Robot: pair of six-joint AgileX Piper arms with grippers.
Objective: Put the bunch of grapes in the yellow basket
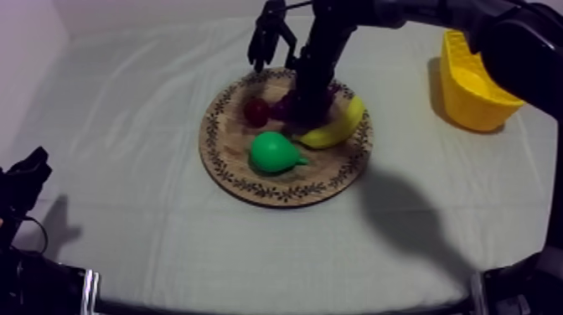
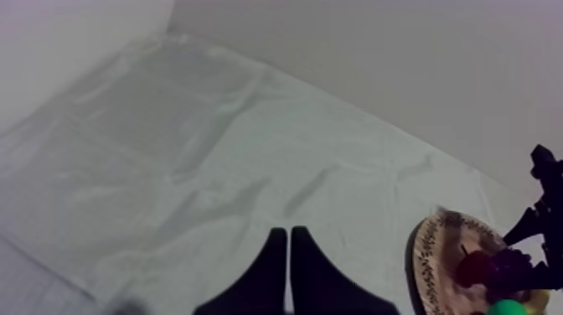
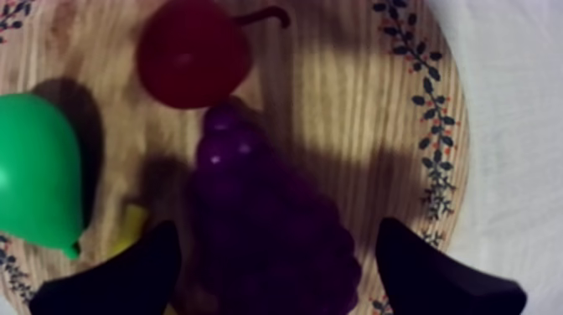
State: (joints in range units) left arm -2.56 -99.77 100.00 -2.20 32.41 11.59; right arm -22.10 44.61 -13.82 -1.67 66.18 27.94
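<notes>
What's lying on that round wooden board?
A green pear, a banana, a small red fruit and a bunch of grapes lie on the wooden board. From above, the right arm covers most of the grapes.

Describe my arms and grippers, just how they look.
Both are black throughout. The right arm is built of blocky jointed segments. The left gripper and right gripper each have two smooth black fingers tapering to narrow tips.

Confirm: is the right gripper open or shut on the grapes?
Open: right gripper straddles the bunch of grapes on the wooden board, bare wood showing beside them.
</notes>
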